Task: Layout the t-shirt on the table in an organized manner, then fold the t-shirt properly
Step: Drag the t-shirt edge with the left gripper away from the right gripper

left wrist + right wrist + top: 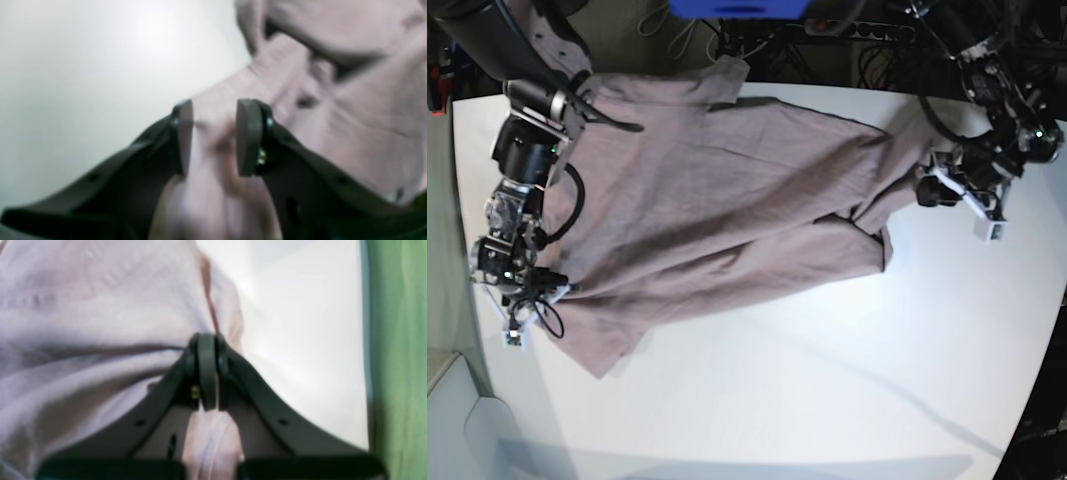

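t-shirt (727, 200) top edge — cut off, wrist views blurred

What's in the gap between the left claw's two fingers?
Nothing sits between the left gripper pads, seen in the left wrist view.

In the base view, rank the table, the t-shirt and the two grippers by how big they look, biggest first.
1. table
2. t-shirt
3. left gripper and right gripper: both small, too alike to rank.
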### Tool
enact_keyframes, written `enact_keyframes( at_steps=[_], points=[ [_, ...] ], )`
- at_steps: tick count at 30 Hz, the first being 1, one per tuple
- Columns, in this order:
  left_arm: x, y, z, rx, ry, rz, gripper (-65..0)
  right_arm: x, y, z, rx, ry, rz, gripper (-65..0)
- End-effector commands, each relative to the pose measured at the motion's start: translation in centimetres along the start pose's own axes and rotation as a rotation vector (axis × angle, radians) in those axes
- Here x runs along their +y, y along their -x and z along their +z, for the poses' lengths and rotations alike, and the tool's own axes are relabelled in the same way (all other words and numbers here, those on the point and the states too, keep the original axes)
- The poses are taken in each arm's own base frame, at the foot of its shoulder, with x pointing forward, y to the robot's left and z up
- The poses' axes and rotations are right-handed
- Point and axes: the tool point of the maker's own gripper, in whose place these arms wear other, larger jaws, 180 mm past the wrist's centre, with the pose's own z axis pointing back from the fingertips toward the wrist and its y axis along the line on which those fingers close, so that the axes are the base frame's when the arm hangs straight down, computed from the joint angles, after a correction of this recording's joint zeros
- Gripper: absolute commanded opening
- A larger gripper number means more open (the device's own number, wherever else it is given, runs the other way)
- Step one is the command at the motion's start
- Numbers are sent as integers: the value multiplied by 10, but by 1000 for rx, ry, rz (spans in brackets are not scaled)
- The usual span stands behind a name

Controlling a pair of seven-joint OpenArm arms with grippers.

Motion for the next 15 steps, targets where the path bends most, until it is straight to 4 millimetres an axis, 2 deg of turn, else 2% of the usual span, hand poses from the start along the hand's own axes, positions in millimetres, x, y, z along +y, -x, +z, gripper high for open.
enact_keyframes(
  at_steps=[1, 6, 10, 12, 15],
  points=[
    [0, -19, -3, -48, 2, -5, -433, -10, -24, 5, -59, 22, -8, -650],
    [-8, -35, -21, -99, 34, 32, -414, -10, -13, 4, -41, 23, -3, -650],
    [-12, -40, -30, -102, 61, 50, -288, -9, -11, 4, -38, 22, -3, -650],
    [-17, -35, -38, -72, 83, 45, -222, -9, -10, 3, -36, 21, -3, -650],
    [-28, -37, -46, -83, 113, 29, -201, -9, -9, 3, -35, 21, -2, -650]
  ],
)
